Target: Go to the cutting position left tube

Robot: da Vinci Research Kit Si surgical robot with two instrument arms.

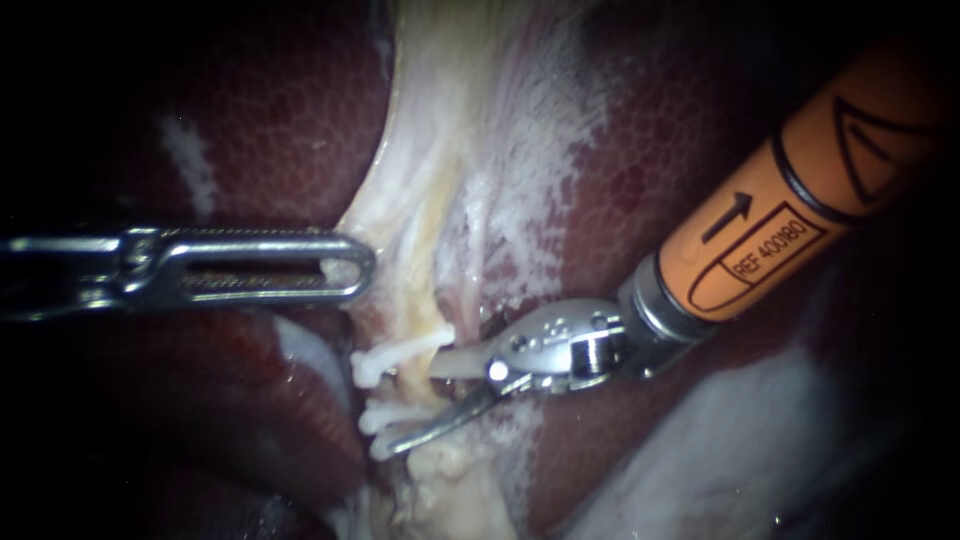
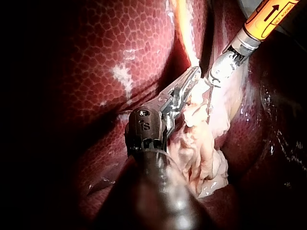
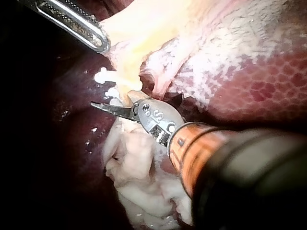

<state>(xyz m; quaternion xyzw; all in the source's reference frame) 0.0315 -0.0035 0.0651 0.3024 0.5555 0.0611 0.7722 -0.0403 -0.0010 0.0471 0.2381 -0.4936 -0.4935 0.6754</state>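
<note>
Nearest the endoscope is the right instrument [image 1: 410,405]. Its thick orange shaft [image 1: 790,190] slants in from the upper right and narrows to a metal wrist over the dark red liver [image 1: 270,110]. The tool at its tip is open, with a clear wedge-shaped gap between the two slim jaws: the upper jaw points level toward the left, and the lower one is a thin bright blade angling down and left. The jaws reach into the pale band where the tube [image 1: 430,295] runs as a yellowish strand down the middle of the view. The pictures do not show whether either jaw presses on the tube. Two white clips sit across the tube, close together. The upper clip [image 1: 400,352] lies just above the upper jaw, and the lower clip [image 1: 392,415] lies in the gap between the jaws, near the tip of the lower blade. In the right wrist view the same clips lie just above the thin blade. Farther back, the left instrument [image 1: 355,268] comes in level from the left. Its long slotted tool is closed, its rounded tip gripping the edge of the pale tissue [image 1: 440,120], which rises as a cream-and-pink sheet toward the top of the view. Mottled liver lies on both sides of the sheet and fades into shadow beyond it.
</note>
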